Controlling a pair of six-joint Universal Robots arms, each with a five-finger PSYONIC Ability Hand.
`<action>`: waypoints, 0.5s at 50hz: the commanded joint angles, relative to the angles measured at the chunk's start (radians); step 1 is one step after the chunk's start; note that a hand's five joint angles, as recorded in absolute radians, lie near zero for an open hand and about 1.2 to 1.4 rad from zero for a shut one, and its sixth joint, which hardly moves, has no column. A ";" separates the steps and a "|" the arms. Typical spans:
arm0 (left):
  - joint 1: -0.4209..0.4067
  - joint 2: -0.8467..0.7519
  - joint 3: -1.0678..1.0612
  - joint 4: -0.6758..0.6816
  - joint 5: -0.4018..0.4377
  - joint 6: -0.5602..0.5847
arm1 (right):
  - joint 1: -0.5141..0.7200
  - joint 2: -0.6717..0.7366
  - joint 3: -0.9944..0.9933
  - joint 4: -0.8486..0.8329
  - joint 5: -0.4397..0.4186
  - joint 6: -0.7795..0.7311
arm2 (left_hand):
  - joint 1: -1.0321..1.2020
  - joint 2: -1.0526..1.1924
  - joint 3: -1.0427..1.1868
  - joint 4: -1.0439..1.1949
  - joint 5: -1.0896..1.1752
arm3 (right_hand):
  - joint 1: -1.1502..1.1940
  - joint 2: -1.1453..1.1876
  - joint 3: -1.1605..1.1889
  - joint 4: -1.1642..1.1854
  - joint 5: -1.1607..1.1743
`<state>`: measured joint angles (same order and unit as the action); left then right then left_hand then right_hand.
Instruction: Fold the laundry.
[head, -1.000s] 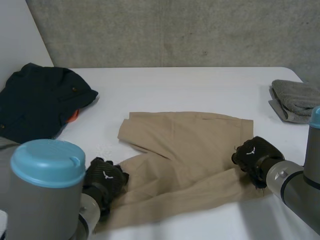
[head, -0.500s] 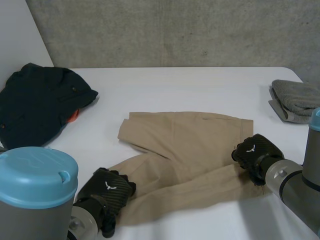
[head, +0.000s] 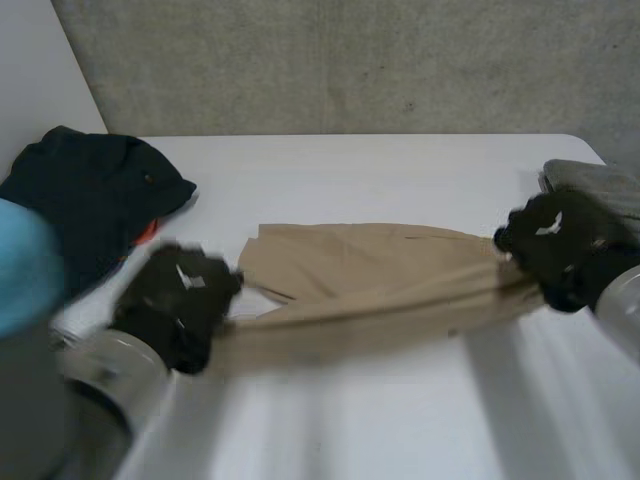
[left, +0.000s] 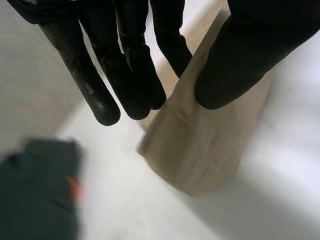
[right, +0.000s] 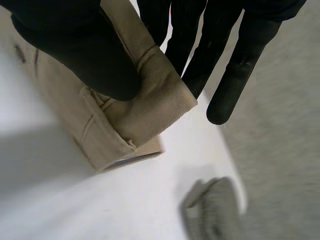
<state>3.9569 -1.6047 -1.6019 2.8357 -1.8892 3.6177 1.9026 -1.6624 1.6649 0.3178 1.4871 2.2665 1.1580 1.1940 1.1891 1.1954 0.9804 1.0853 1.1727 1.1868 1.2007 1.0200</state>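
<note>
left hand (head: 175, 300) pinching left end of the tan pants (head: 370, 275) between thumb and fingers (left: 125, 75). right hand (head: 555, 245) clamped on the waistband end, thumb on top. pants stretched taut between them, mid table (head: 400, 170). dark clothes pile (head: 85, 190) far left, grey folded cloth (head: 600, 180) far right.

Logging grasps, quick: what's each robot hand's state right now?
Left robot hand: shut on the tan garment, pinching one end.
Right robot hand: shut on the tan garment's other end.

White table (head: 380, 170), grey concrete wall (head: 400, 60) behind
</note>
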 joint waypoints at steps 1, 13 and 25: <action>-0.004 0.143 0.102 -0.016 0.004 0.094 | 0.000 -0.088 -0.119 0.127 -0.057 -0.051 | 0.238 0.202 0.207 0.201 0.241 | 0.311 0.224 0.209 0.196 0.202; 0.048 -0.305 0.223 0.027 0.001 0.104 | 0.010 0.262 -0.169 0.104 -0.044 -0.044 | 0.238 0.202 0.207 0.201 0.241 | 0.311 0.224 0.209 0.196 0.202; 0.188 -0.632 0.755 0.448 0.013 0.318 | 0.033 0.552 -0.543 -0.409 0.137 0.008 | 0.238 0.202 0.207 0.201 0.241 | 0.311 0.224 0.209 0.196 0.202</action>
<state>4.1237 -2.1632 -1.0731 3.0177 -1.8841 3.7912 1.9260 -1.1762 1.2948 0.2309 1.5558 2.2450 1.1581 1.1977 1.1942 1.1998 0.9855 1.0853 1.1762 1.1876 1.2037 1.0199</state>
